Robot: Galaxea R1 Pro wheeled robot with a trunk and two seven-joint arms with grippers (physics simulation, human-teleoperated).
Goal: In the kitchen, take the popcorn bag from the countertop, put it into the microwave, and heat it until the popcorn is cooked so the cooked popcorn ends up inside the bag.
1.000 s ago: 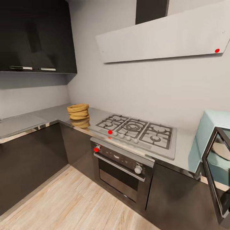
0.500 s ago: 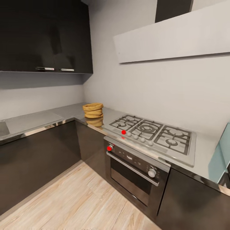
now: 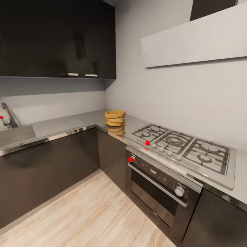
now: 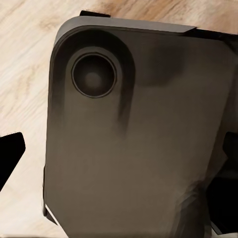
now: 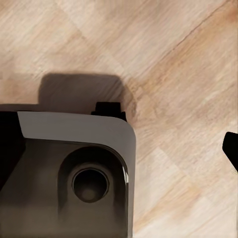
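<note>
Kitchen corner seen from the robot's head. At left, a sink with a tap (image 3: 7, 116) set into the grey table (image 3: 58, 124). In the corner, the tan popcorn bag (image 3: 115, 118) stands upright on it. Rightward come a gas hob (image 3: 185, 147) and a built-in oven (image 3: 161, 192). Both wrist cameras look down at the robot's dark base over wooden floor; whether either claw is wide or narrow cannot be told. This looks like the approach step: next, drive closer and reach for the bag.
</note>
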